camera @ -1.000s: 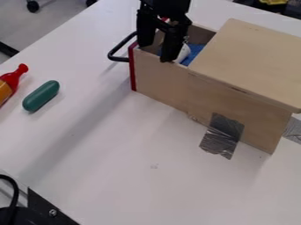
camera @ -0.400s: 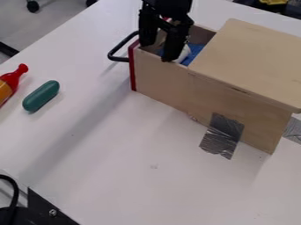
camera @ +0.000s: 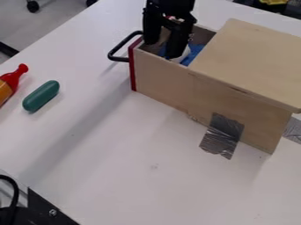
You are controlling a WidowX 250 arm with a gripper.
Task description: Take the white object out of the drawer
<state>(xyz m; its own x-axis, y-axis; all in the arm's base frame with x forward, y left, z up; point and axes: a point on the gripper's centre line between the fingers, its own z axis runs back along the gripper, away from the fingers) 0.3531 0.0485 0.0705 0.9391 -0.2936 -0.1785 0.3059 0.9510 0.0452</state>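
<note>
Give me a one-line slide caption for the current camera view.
Black gripper apart at the open drawer, white object and blue cloth-like item inside.

The drawer front (camera: pixel 133 72) is dark red; its handle (camera: pixel 119 59) is black. The wooden cabinet (camera: pixel 253 57) is pale tan. The tape (camera: pixel 222 136) is silver-grey, streaked. The white object (camera: pixel 186 53) adjoins blue material (camera: pixel 196 51). The gripper (camera: pixel 162 50) is black.

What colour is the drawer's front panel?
Dark red, best seen in the camera view: the front panel.
</note>
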